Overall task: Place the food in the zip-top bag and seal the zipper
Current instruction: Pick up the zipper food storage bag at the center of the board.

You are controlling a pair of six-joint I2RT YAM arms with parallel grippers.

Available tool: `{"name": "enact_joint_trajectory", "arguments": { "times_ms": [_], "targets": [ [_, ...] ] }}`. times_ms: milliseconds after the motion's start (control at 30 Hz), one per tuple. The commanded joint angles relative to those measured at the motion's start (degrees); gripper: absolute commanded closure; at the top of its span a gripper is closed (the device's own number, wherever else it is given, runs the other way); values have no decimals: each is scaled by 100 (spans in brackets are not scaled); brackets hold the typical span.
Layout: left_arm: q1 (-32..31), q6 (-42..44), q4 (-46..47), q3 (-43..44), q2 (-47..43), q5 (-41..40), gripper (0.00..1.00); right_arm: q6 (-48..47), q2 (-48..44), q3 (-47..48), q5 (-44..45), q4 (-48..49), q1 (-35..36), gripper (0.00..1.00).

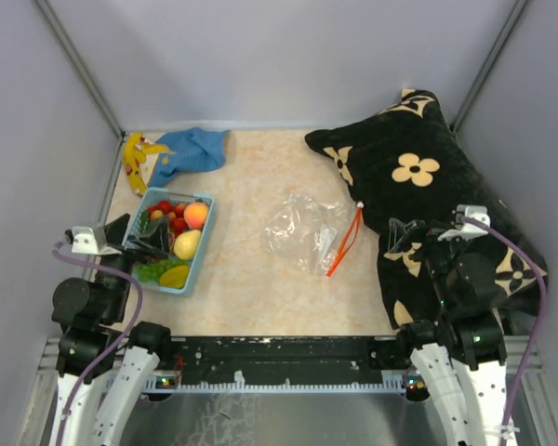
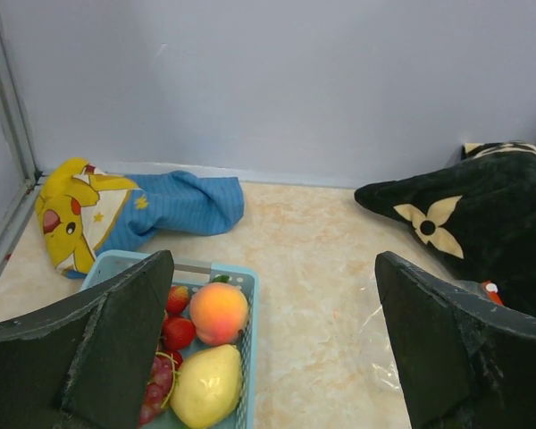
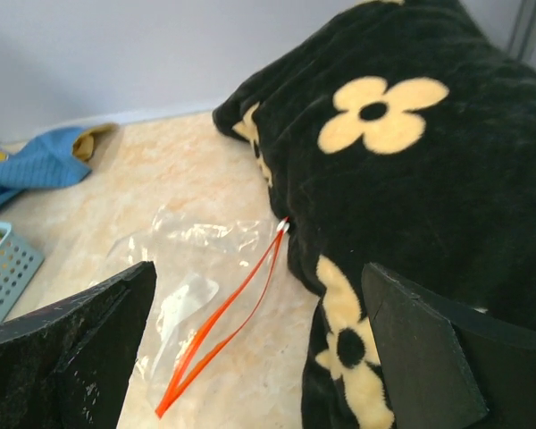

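Food (image 1: 179, 237) all lies in the light-blue basket (image 1: 201, 253) at the left of the desk (image 1: 251, 186): the peach (image 2: 219, 311), the yellow pear-like fruit (image 2: 205, 386), strawberries (image 2: 178, 332) and green grapes (image 1: 153, 270) are in view there. None of it is in the zip-top bag (image 1: 302, 230), which lies flat and looks empty near the middle of the desk, well apart from the basket and just beside a black flowered cushion (image 1: 428, 186). Its zipper (image 3: 228, 317) looks unsealed, since the two orange-red strips spread apart in the middle. So I judge the task not begun: every fruit is yet to be moved and the seal yet to be made.

In its wrist view, the left end effector (image 2: 272, 304) hangs above the near end of the basket, fingers spread wide and empty, pointing across the fruit. The right end effector (image 3: 257, 277) hovers well above the cushion's edge, aimed toward the bag's zipper side, likewise spread wide and holding nothing.
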Motion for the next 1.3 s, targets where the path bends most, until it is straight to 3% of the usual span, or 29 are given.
{"name": "enact_joint_trajectory", "arguments": {
  "times_ms": [0,233,500,600,733,867,1267],
  "targets": [
    [19,-300,177,-25,47,382,0,213,547,354,-717,87,20,1],
    [20,-1347,719,-279,588,1270,0,698,1265,120,-1811,739,21,1],
    [19,-1823,1116,-293,2003,2533,1,1409,1928,-643,-2402,1829,137,7],
    [11,-2012,1367,-452,2417,2808,2,1683,2269,-858,-2100,2036,436,13],
    [-6,-2116,1606,-673,2733,2925,2,1998,2671,-972,-1040,2011,1212,21],
    [-144,-2112,1674,-719,3070,3083,5,2343,3131,-1110,-63,2159,1940,23],
    [-1363,-2039,1907,-970,3497,2153,6,2846,3702,-1535,724,2788,2089,30]
  ]
}}
